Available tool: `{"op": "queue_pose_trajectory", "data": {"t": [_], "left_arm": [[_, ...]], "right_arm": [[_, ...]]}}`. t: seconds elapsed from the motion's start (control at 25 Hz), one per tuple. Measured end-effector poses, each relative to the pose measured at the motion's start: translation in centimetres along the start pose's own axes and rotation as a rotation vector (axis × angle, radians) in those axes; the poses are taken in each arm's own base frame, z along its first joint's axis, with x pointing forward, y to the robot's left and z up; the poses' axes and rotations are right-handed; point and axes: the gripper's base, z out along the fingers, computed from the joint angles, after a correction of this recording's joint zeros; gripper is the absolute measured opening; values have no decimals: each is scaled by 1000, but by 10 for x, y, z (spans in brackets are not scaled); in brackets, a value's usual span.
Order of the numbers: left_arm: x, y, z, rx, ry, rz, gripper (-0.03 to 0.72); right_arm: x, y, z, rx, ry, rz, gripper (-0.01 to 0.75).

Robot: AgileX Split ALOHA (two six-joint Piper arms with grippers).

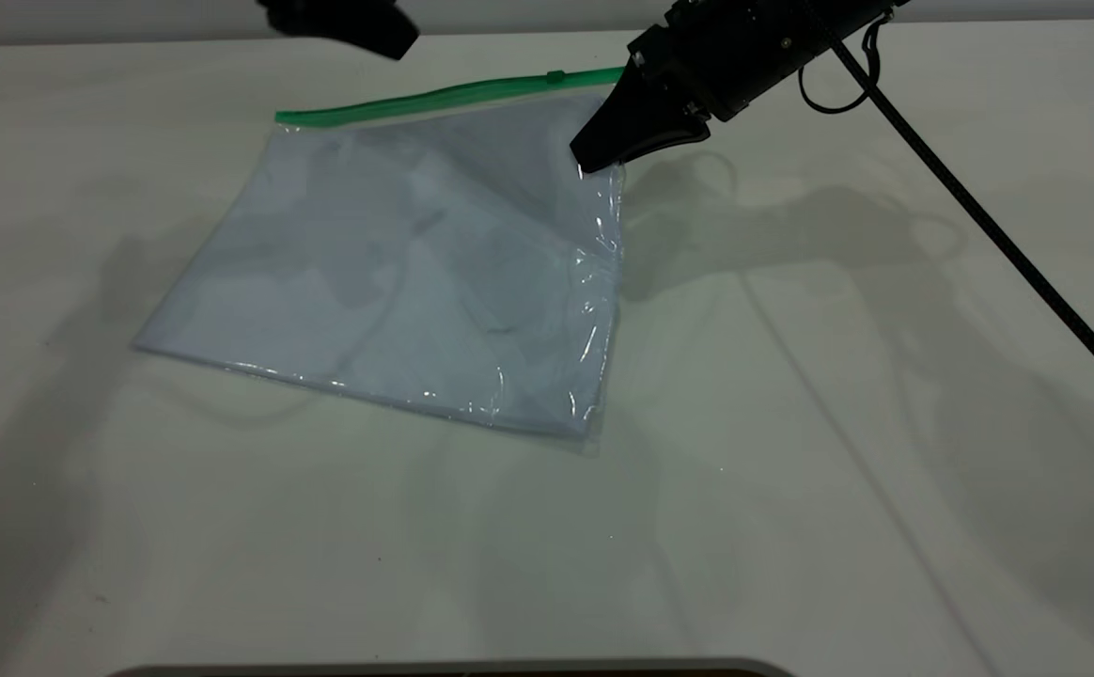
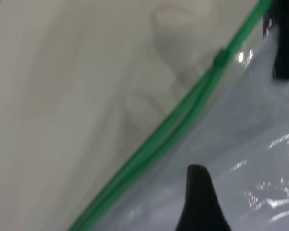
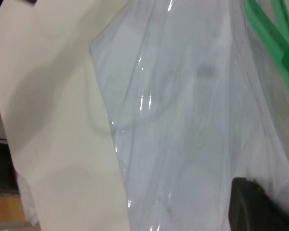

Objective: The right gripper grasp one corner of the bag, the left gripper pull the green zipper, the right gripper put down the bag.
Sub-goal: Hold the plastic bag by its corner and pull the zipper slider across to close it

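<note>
The bag (image 1: 406, 273) lies on the white table (image 1: 838, 423), its green zipper (image 1: 434, 97) along the far edge with the slider tab (image 1: 555, 76) near the right end. My right gripper (image 1: 596, 160) is shut on the bag's far right corner just below the zipper and holds that corner raised. In the right wrist view one finger (image 3: 253, 207) presses on the clear plastic (image 3: 183, 120). My left gripper (image 1: 387, 38) hovers open above the zipper's far side, left of the slider. In its wrist view one finger (image 2: 198, 197) shows over the bag, near the zipper (image 2: 168, 125) and slider (image 2: 220, 57).
The right arm's black cable (image 1: 998, 235) hangs across the right side of the table. A dark edge (image 1: 453, 669) shows at the table's near side. The right gripper (image 2: 285, 43) also shows in the left wrist view.
</note>
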Motion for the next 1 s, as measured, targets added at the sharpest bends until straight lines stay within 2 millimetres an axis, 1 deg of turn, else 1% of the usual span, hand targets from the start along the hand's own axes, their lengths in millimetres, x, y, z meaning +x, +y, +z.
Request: {"op": "queue_pose_trajectory", "data": {"t": [0.28, 0.48, 0.64, 0.76, 1.0], "left_arm": [[-4, 6, 9, 92, -38, 7, 563], [-3, 2, 11, 145, -32, 13, 563], [-3, -3, 17, 165, -9, 34, 563], [-7, -8, 24, 180, -2, 63, 563], [-17, -14, 35, 148, 4, 143, 563]], "right_arm": [[-1, 7, 7, -11, 10, -185, 33], [-2, 17, 16, -30, 20, -307, 33], [-9, 27, 14, -42, 13, -357, 33], [-15, 35, 10, -58, 8, -381, 33], [-17, 45, 8, -110, 17, -395, 33]]}}
